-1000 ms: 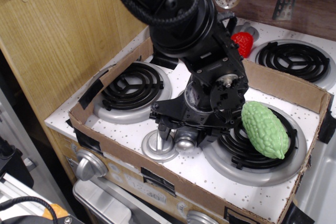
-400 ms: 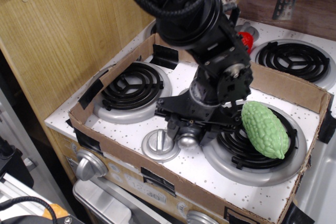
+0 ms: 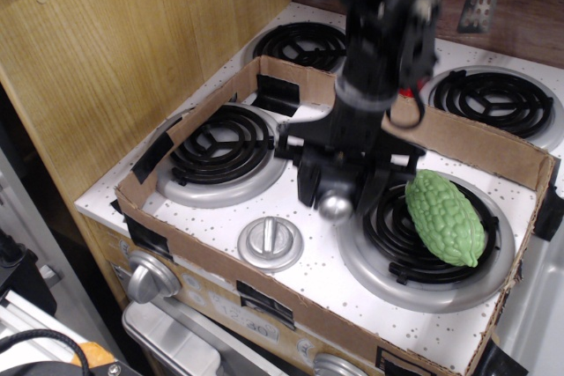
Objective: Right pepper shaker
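My gripper (image 3: 337, 193) hangs over the white stove top inside the cardboard box, between the left burner and the front right burner. Its black fingers (image 3: 308, 184) are shut on the pepper shaker (image 3: 335, 206). Only the shaker's shiny silver ball cap shows clearly; it points down and toward the camera, just below the fingers. The grey body is mostly hidden between the fingers. The shaker seems lifted off the stove top.
A green gourd (image 3: 445, 216) lies on the front right burner (image 3: 397, 261). A flat silver knob disc (image 3: 270, 241) sits in front of the gripper on the left. The left burner (image 3: 220, 149) is at the left. Cardboard walls (image 3: 480, 145) ring the area.
The arm has swung up and more upright. The shaker, which was low beside the knob disc, has been lifted and carried up and to the right.
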Available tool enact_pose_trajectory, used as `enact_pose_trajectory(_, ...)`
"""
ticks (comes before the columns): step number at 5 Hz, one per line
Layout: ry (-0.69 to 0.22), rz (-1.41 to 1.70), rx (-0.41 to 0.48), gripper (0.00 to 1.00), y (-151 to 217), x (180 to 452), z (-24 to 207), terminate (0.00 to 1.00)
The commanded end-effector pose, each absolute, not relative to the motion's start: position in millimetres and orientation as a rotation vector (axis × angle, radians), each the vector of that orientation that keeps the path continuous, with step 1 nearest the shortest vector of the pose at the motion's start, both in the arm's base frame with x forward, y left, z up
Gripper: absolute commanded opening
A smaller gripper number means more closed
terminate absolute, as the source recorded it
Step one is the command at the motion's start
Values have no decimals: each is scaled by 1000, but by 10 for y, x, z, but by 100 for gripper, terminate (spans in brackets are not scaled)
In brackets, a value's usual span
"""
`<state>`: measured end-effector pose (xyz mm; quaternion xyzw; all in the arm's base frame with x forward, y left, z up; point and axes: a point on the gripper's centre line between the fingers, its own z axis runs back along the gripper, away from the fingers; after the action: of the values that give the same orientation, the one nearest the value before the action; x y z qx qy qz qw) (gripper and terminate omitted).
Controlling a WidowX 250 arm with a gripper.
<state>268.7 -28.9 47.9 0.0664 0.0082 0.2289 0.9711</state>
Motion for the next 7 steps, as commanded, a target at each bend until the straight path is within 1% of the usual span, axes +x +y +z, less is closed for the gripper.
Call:
enact_pose_trajectory(1, 142, 538, 51, 0, -145, 2985, 857, 0)
enact_pose_trajectory(2, 320, 554, 13, 0, -28, 3014, 878, 0)
enact_pose_trajectory(3, 509, 640, -15, 0, 77, 2927, 789, 0)
enact_pose_trajectory(4, 648, 669, -62, 0, 162, 2808, 688, 0)
enact_pose_trajectory(5, 812, 740, -98, 0, 208, 2638, 581, 0)
enact_pose_trajectory(6, 955, 740, -131, 0, 261, 2615, 412, 0)
enact_pose_trajectory(7, 973, 689, -179, 0, 253, 2671, 276, 0)
